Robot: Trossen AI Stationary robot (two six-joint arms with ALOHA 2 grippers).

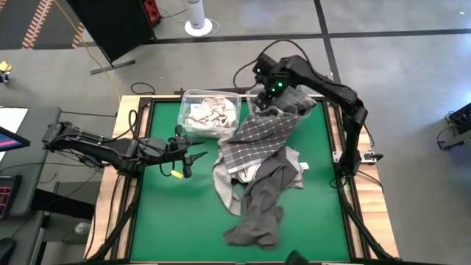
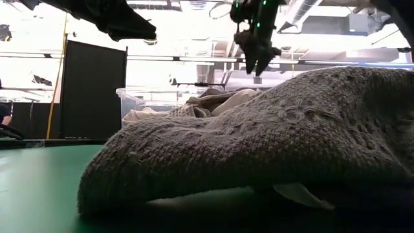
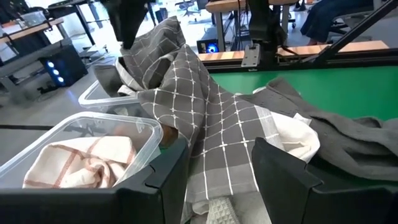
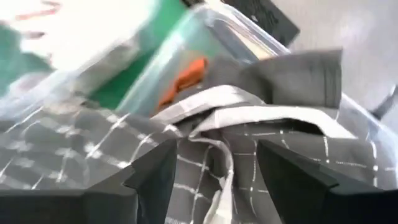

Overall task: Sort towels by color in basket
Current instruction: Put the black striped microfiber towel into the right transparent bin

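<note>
The right gripper [image 1: 271,94] hangs over the far right part of the table [image 1: 162,221], fingers spread, directly above the bunched far end of the grey-and-white checked towel [image 1: 257,136]; whether it pinches the cloth cannot be told. That towel drapes from a second clear bin [image 3: 102,84] down across the green mat. Left of it sits the clear plastic bin [image 1: 210,112] holding a white towel with red stripes [image 3: 81,158]. Nearer lies a dark grey towel [image 1: 261,206] over a light grey one [image 1: 224,184]. The left gripper [image 1: 193,157] waits open and empty, left of the pile.
</note>
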